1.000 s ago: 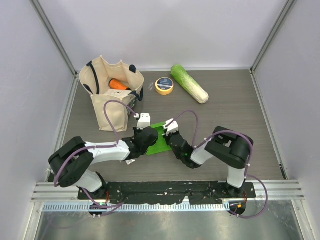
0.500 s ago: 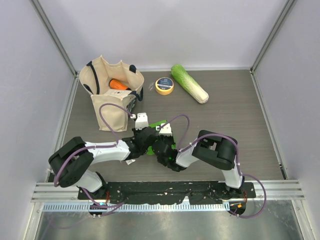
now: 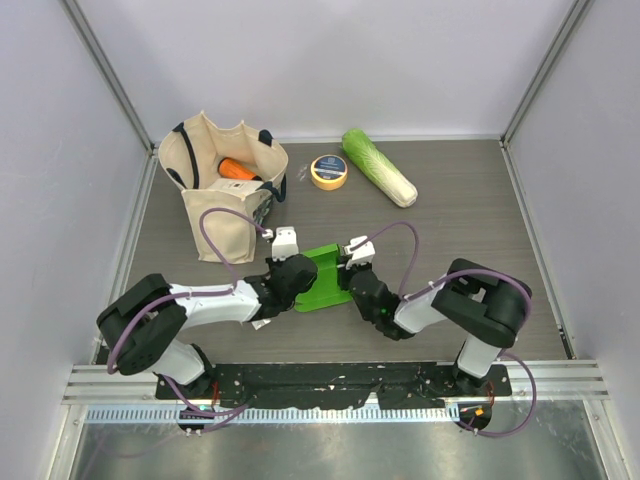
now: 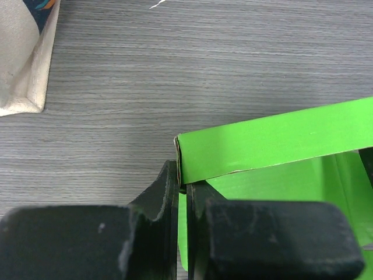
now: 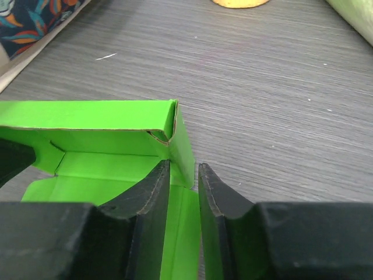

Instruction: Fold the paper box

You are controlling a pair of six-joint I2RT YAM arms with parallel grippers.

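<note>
The paper box [image 3: 325,278] is bright green card lying on the table between both arms, with its walls partly raised. My left gripper [image 3: 298,272] is shut on the box's left end; in the left wrist view the jaws [image 4: 183,182] pinch the thin card at the corner of a raised wall [image 4: 280,140]. My right gripper [image 3: 358,276] is at the box's right end. In the right wrist view its jaws [image 5: 183,167] stand narrowly apart, straddling the right end flap [image 5: 182,146], with the left finger inside the box [image 5: 87,114].
A cream tote bag [image 3: 225,195] holding an orange item [image 3: 237,168] stands at the back left, close to the left arm. A yellow tape roll [image 3: 329,171] and a long pale-green cabbage [image 3: 378,167] lie at the back. Walls enclose the table.
The right gripper swung left over the box half a second ago and has come back to the box's right end. The box's walls now stand up more. The left gripper kept its hold.
</note>
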